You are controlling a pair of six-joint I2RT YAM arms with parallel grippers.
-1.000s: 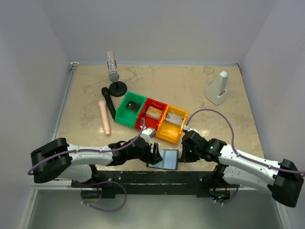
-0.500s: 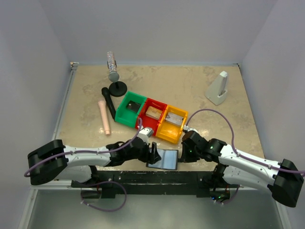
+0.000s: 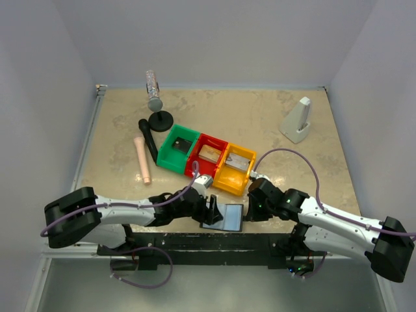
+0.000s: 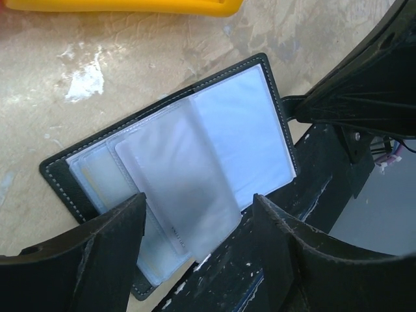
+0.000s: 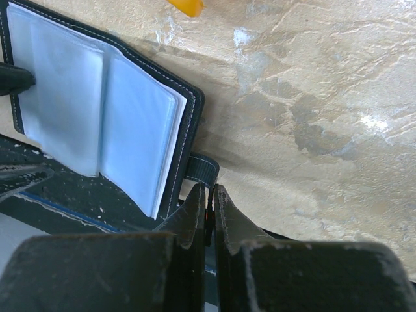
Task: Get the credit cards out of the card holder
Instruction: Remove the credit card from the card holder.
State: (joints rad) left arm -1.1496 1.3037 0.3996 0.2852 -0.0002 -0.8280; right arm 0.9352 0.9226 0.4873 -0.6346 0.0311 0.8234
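Note:
The black card holder [image 3: 229, 216] lies open at the table's near edge, its glossy grey-blue panels facing up. My left gripper [image 3: 213, 211] is open at its left end. In the left wrist view the left gripper [image 4: 198, 224] straddles a frosted translucent leaf [image 4: 182, 188] that sticks out of the holder [image 4: 250, 123]; I cannot tell whether it is a card or a sleeve. The fingers do not touch it. My right gripper [image 3: 250, 209] is at the right end. In the right wrist view the right gripper [image 5: 209, 195] is shut on the holder's black strap [image 5: 203, 168], beside the holder [image 5: 97, 110].
Green [image 3: 177, 148], red [image 3: 207, 156] and yellow [image 3: 235, 169] bins stand in a row just behind the holder, a flat item in each. A pink cylinder [image 3: 142, 159], a black handle [image 3: 148, 138], a bottle on a stand [image 3: 154, 91] and a white wedge [image 3: 298, 120] lie farther back.
The left arm's rear links swung slightly left and back again; its gripper stays at the holder's left end. The right arm and the holder have not moved.

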